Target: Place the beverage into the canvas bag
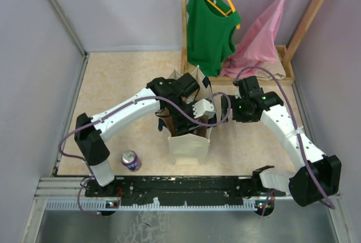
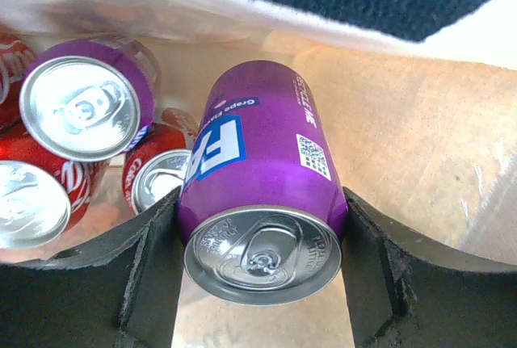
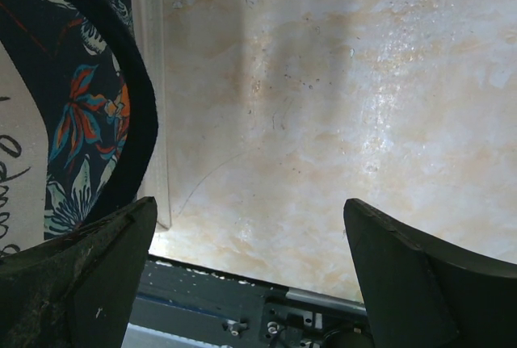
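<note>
Left fingers are clenched on a purple aluminium grape-soda can. One black pad sits on each side of the can body, and the silver lid faces the wrist camera.

The can is inside the beige boxy canvas bag, next to its beige inner wall. Can't tell whether the can's base touches the bag floor.

Also in the bag, left of the held can:
- an upright purple can with a silver lid
- red cola cans, lids up

In the top view the left arm reaches into the bag's open top from the left. The bag stands upright mid-way across the pale marbled worktop.

A separate small purple can stands on the worktop near the left arm's base, apart from the bag.

Right fingers are released, spread wide with nothing between them. They sit over bare worktop just beside the bag's right side. The bag's dark floral-print strap shows at the left edge of the right wrist view.

A green tank top and a pink garment hang on a wooden rack behind the bag.
</note>
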